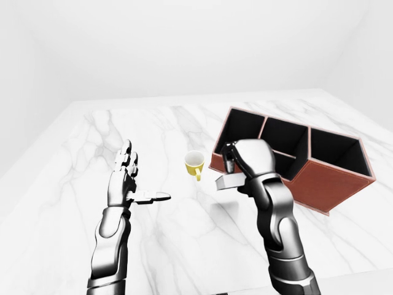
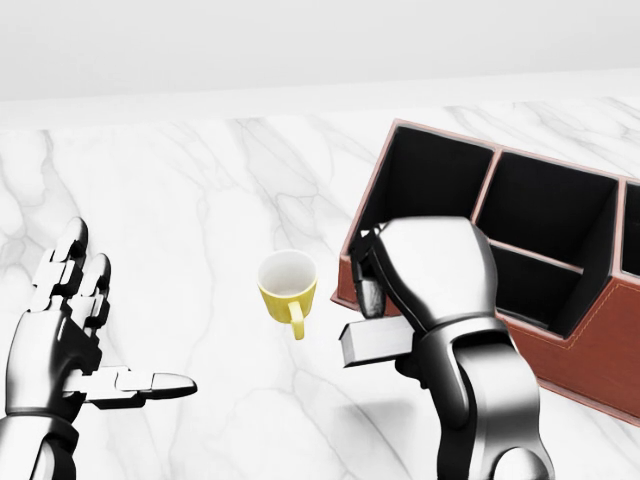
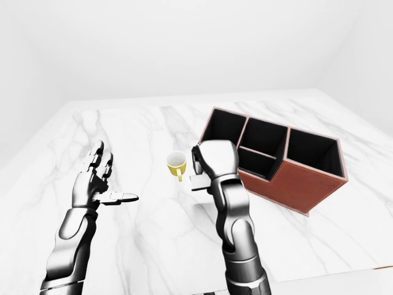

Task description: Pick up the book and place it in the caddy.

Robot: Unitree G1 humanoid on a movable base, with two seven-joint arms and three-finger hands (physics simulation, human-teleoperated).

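Note:
My right hand (image 2: pixel 400 290) is shut on a small pale grey book (image 2: pixel 375 342), held above the marble table just left of the caddy. Only the book's lower edge shows below the fingers. The caddy (image 2: pixel 600 345) is a red-brown box with several black open compartments, at the right of the head view. My left hand (image 2: pixel 85 330) is open and empty at the left, palm turned inward, thumb pointing right.
A yellow mug (image 2: pixel 288 286) stands upright on the white marble table (image 2: pixel 220 190), between my hands and close to the caddy's left corner. The table's near edge shows at the bottom right of the left-eye view (image 1: pixel 362 276).

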